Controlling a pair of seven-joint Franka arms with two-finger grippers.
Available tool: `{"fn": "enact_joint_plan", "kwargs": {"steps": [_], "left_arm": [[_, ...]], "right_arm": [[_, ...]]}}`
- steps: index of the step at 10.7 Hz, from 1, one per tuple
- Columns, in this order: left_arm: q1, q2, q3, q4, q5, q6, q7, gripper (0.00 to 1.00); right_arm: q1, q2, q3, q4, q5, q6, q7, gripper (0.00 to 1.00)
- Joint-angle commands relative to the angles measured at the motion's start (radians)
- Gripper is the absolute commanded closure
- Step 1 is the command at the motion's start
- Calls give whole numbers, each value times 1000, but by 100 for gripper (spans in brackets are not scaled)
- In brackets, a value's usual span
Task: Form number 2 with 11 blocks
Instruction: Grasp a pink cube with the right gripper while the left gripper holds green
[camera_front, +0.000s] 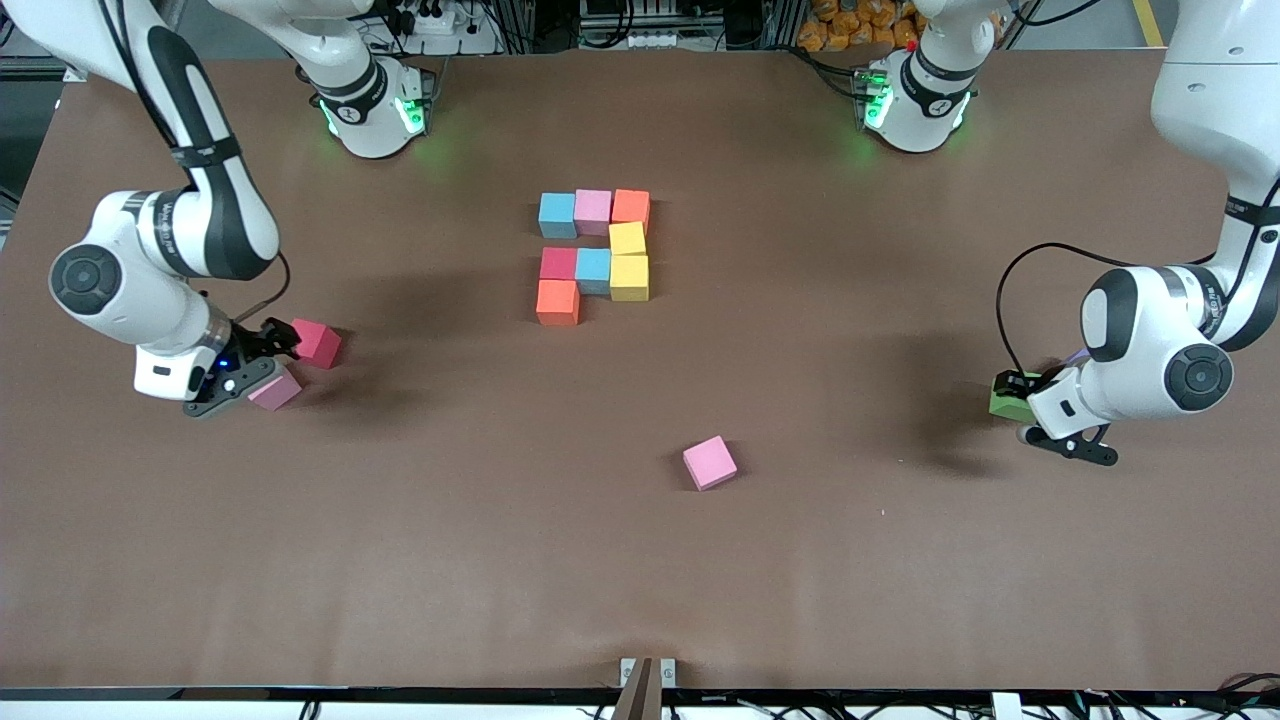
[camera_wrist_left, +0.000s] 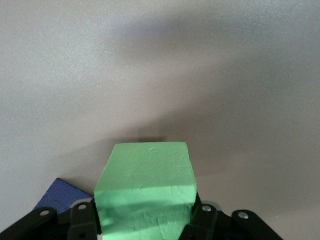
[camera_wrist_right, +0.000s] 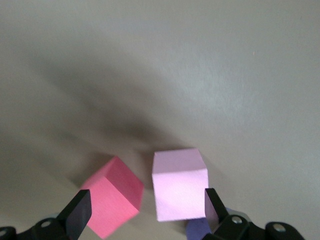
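Eight blocks form a partial number 2 (camera_front: 593, 255) mid-table: blue, pink, orange across the row farthest from the front camera, two yellow, then blue and red, then orange (camera_front: 557, 302) nearest. A loose pink block (camera_front: 709, 462) lies nearer the front camera. My left gripper (camera_front: 1022, 392) (camera_wrist_left: 144, 222) is shut on the green block (camera_front: 1008, 398) (camera_wrist_left: 145, 185), low at the left arm's end of the table. My right gripper (camera_front: 262, 362) (camera_wrist_right: 146, 212) is open, low over a red block (camera_front: 317, 343) (camera_wrist_right: 112, 197) and a pale lilac cube (camera_front: 274, 389) (camera_wrist_right: 180, 182).
A dark purple cube corner (camera_wrist_left: 57, 195) shows beside the green block. Another purple cube (camera_wrist_right: 200, 227) peeks out by the lilac cube, under a right finger. The brown table (camera_front: 400, 560) stretches bare toward the front camera.
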Motion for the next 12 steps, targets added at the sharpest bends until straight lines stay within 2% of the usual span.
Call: {"fn": "enact_joint_plan", "kwargs": {"steps": [1,6,12], "left_arm": [[-4,-2,-1,15,7,-14,-27,96],[-13,-3,-24,37,6,-14,-82,96],[-21,3,-24,35,7,-14,-87,96]], "right_arm": [[-26,43,-14,11,24,31,-123,0],[-40,184,-43,92,130,94,-311,0],[-54,202,-52,97,169,65,-323,0]]}}
